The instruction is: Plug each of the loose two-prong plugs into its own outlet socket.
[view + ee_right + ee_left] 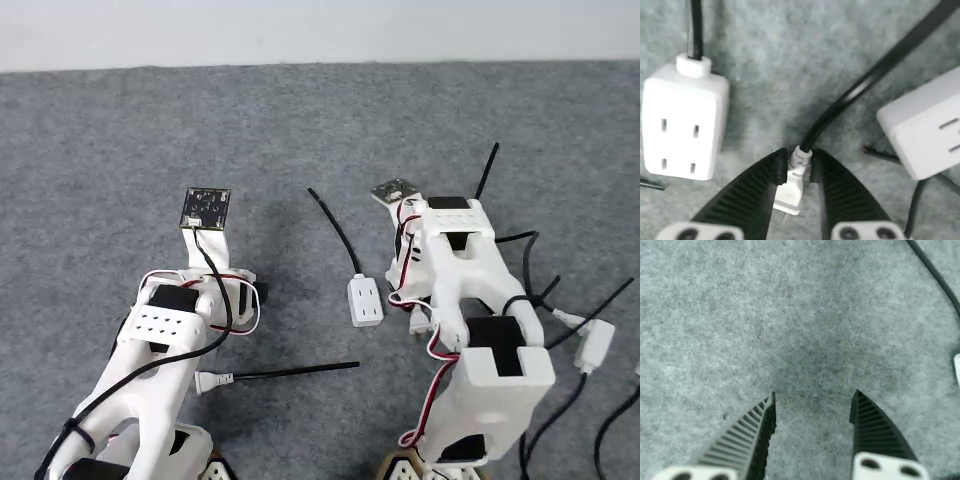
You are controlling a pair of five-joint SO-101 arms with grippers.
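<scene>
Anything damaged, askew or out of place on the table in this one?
Nothing stands out. The right gripper is shut on a white plug between an outlet socket and a second socket, both intact. The other plug lies flat on the carpet; the left gripper hangs open above it.

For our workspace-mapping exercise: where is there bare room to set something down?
Free: far mat beyond both arms; strip between left arm and middle outlet socket. Crowded: cords and second socket beside the right arm.
</scene>
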